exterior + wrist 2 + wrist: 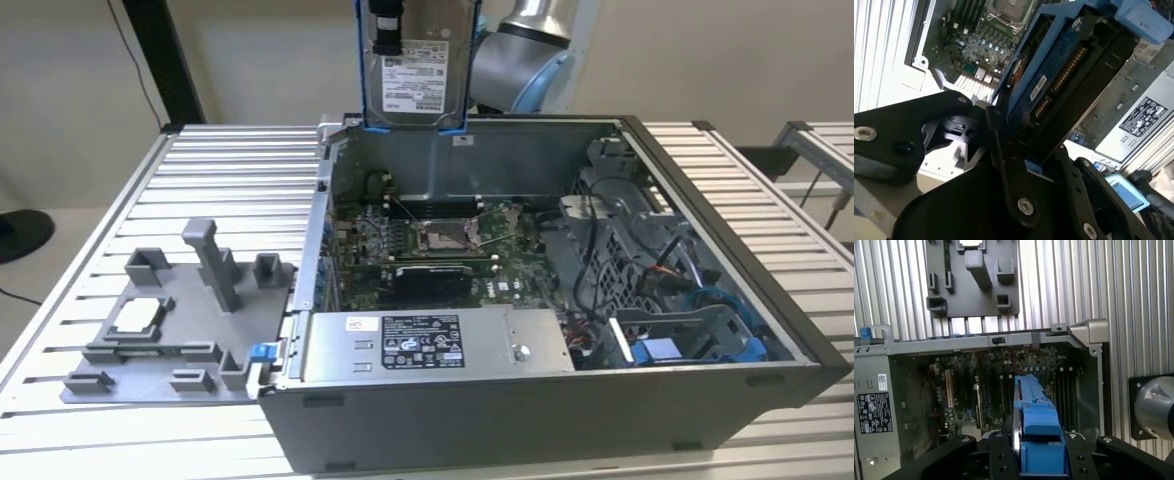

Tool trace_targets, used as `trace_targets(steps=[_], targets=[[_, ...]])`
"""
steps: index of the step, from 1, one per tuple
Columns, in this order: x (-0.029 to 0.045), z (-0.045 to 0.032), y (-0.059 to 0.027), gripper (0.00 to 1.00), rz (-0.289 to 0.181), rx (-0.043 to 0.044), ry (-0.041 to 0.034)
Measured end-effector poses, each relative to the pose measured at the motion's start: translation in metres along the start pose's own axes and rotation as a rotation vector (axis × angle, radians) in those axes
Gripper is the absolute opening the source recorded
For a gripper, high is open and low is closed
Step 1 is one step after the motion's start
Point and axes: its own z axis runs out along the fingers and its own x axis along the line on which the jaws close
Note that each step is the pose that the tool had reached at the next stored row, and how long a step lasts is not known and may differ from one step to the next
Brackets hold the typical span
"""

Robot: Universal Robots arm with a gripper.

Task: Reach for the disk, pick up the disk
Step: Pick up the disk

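holding: your gripper (1040, 460) is clenched on the disk (1035, 410), grasping it at its blue-framed end.
fingers: the black fingers (1003, 460) stand close together, one on each side of the disk, and the disk fills the gap between them.
disk place: it is raised over the open computer case (747, 330) and reaches out past the fingertips.
long axis: in the exterior view the disk (416, 70) hangs upright, its long axis running straight on from the fingers down toward the case.
facing: its white label faces the exterior camera, and its lower short edge lines up with the rim of the case's back wall.
beyond the fingertips: the motherboard (979, 385) lies past the disk's free end.
off to the side: you have a grey fixture (174, 320) on the slatted table (227, 170), well apart from the fingers.
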Motion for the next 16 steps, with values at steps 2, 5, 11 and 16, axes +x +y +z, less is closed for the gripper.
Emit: trace_targets(steps=[2, 5, 11, 16], targets=[[-0.0006, 0.0, -0.0053, 0.0, 0.0, 0.0, 0.0], [-0.0014, 0.0, -0.0129, 0.0, 0.0, 0.0, 0.0001], [-0.0031, 0.0, -0.029, 0.0, 0.0, 0.0, 0.0001], [-0.0045, 0.0001, -0.0421, 0.0, 0.0, 0.0, 0.0]])
